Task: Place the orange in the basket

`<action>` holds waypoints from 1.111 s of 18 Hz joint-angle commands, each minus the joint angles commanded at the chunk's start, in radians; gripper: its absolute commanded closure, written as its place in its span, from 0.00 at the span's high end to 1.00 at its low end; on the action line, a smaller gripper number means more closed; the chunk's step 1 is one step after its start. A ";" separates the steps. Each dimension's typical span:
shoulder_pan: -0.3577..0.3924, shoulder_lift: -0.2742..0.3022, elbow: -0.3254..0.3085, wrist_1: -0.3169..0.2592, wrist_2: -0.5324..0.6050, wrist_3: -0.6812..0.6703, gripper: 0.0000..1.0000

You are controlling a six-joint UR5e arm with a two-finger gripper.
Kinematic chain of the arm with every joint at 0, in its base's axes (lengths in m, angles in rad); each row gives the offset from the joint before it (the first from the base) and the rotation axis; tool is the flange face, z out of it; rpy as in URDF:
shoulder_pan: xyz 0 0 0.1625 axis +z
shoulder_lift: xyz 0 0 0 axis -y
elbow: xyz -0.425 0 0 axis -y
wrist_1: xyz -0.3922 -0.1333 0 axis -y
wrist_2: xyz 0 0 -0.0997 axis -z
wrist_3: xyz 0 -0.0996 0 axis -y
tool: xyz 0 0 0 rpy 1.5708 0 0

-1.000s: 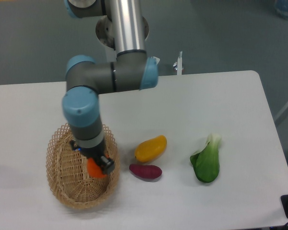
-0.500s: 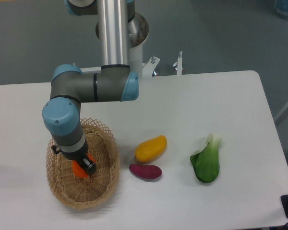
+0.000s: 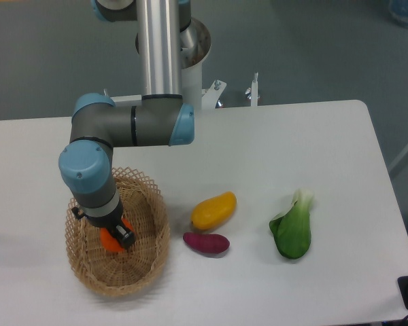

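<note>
The orange (image 3: 111, 240) is a small bright-orange fruit, partly hidden under my gripper, inside the wicker basket (image 3: 147, 261) at the table's front left. My gripper (image 3: 115, 236) points down into the basket and its fingers are opening to release the orange. I cannot tell whether the orange touches the basket floor. The arm's blue and grey wrist hides the back part of the basket.
A yellow-orange mango-shaped fruit (image 3: 214, 210) lies right of the basket, with a purple sweet potato (image 3: 206, 242) just in front of it. A green bok choy (image 3: 292, 228) lies further right. The robot's base column (image 3: 160, 47) stands at the table's back edge.
From one second ago the arm swung left and carried the orange from the basket's right side to its middle. In the last half second it hardly moved.
</note>
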 joint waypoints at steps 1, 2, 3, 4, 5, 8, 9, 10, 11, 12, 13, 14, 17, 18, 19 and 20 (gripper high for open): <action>0.000 0.000 -0.002 -0.002 -0.002 -0.003 1.00; 0.000 0.000 -0.002 -0.002 -0.002 -0.005 1.00; 0.000 0.000 -0.006 -0.003 -0.002 -0.012 1.00; 0.000 0.002 -0.009 -0.002 0.000 -0.026 1.00; 0.002 0.005 -0.012 -0.002 0.000 -0.044 1.00; 0.011 0.008 0.000 0.000 0.005 -0.098 1.00; 0.034 0.020 -0.002 -0.002 0.009 -0.101 1.00; 0.049 0.035 -0.006 -0.002 0.011 -0.100 1.00; 0.072 0.058 -0.012 -0.003 0.009 -0.101 1.00; 0.089 0.074 -0.018 -0.006 0.008 -0.101 1.00; 0.109 0.081 -0.029 -0.005 0.005 -0.101 1.00; 0.127 0.090 -0.032 -0.008 0.005 -0.098 1.00; 0.167 0.098 -0.037 -0.014 0.011 -0.086 1.00; 0.181 0.100 -0.037 -0.014 0.012 -0.086 1.00; 0.198 0.109 -0.037 -0.014 0.014 -0.084 1.00; 0.233 0.118 -0.035 -0.009 0.014 -0.078 1.00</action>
